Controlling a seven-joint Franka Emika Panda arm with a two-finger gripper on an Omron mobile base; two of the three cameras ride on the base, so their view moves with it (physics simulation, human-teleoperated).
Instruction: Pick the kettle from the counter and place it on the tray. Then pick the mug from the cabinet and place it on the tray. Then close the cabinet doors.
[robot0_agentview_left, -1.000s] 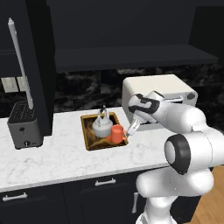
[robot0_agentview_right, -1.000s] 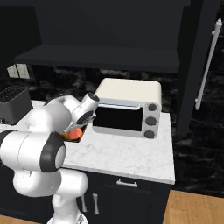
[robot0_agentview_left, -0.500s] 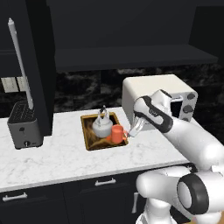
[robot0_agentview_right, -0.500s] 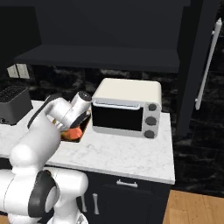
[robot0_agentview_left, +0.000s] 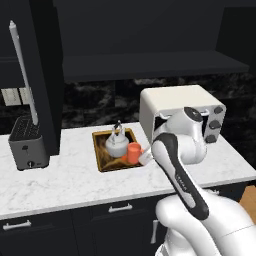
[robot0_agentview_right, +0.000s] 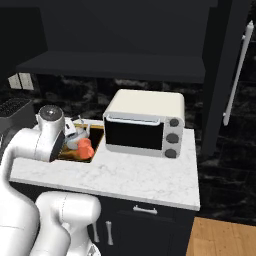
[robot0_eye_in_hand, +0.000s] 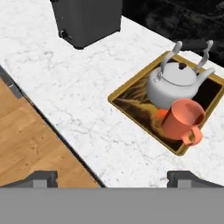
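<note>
The silver kettle (robot0_eye_in_hand: 174, 84) and the orange mug (robot0_eye_in_hand: 184, 119) stand upright side by side on the golden-rimmed tray (robot0_eye_in_hand: 131, 114), which lies on the white marble counter (robot0_eye_in_hand: 83, 83). My gripper (robot0_eye_in_hand: 113, 178) is open and holds nothing. It hovers above the counter's front edge, off the tray, looking down at kettle and mug. In the left base view the kettle (robot0_agentview_left: 116, 143) and mug (robot0_agentview_left: 134, 152) sit in the tray (robot0_agentview_left: 102, 165), with my hand just right of the mug. Both cabinet doors (robot0_agentview_left: 46, 75) (robot0_agentview_right: 224, 75) stand open beside the dark shelf (robot0_agentview_left: 150, 62).
A white toaster oven (robot0_agentview_left: 180, 112) stands right of the tray, and a dark toaster (robot0_agentview_left: 27, 142) stands left of it under the open left door. Wooden floor (robot0_eye_in_hand: 30, 131) lies below the counter edge. My own forearm crosses in front of the oven.
My arm has folded, its elbow swinging down and away from the oven, and the hand has drawn back a little from the mug. Kettle, mug and tray have not moved.
</note>
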